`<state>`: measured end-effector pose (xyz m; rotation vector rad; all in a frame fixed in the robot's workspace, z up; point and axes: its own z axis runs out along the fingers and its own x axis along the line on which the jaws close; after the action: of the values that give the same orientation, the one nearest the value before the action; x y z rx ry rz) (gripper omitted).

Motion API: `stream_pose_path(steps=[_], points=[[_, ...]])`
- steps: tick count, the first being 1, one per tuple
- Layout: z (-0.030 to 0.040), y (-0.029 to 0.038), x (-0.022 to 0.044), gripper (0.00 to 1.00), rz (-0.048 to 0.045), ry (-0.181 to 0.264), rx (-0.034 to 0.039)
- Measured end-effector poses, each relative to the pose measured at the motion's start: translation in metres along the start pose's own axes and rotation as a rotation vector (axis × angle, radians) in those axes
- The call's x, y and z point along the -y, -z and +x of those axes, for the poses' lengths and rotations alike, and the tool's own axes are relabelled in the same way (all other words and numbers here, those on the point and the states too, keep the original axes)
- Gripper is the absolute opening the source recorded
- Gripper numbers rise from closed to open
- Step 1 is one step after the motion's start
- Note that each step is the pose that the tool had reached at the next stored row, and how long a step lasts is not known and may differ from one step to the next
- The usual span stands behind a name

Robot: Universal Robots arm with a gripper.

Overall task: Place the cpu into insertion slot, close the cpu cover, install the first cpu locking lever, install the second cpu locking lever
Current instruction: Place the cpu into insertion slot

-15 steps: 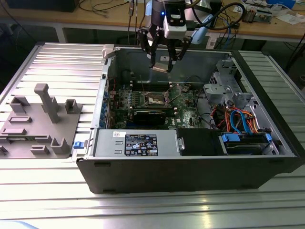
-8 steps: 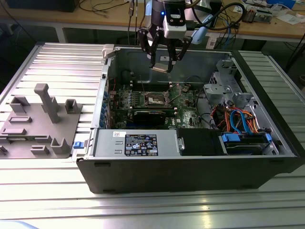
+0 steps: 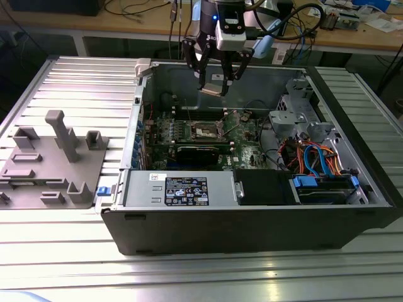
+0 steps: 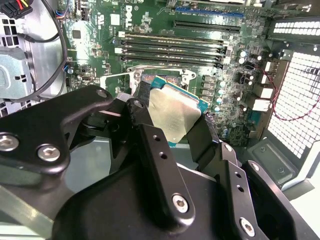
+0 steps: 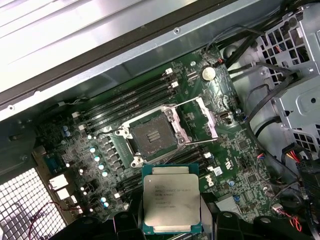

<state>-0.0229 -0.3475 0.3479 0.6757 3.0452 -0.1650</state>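
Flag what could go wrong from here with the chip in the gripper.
The gripper pinches the cpu by its edges; a slip could drop it onto the exposed contacts of the insertion slot.
The cpu looks turned relative to the insertion slot; seating it so might bend contacts.
The open cpu cover beside the insertion slot could catch the gripper on descent.

A robotics lab: a robot arm [image 3: 209, 22] hangs over an opened computer case [image 3: 252, 229] on a ribbed aluminium table [image 3: 82, 75], with cable-strewn wooden workbenches [image 3: 63, 22] behind.

silver-grey cpu [image 5: 171, 201] with teal-green edge, green motherboard [image 5: 235, 150], black pincer [image 4: 167, 122], dark grey insertion slot [image 5: 151, 134]
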Motion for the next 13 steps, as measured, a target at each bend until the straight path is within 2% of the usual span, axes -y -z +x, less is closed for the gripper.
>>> stream_pose_path(steps=[13], points=[[0.0,-0.0002,0.0,0.54,0.0091,-0.008,0.0033]])
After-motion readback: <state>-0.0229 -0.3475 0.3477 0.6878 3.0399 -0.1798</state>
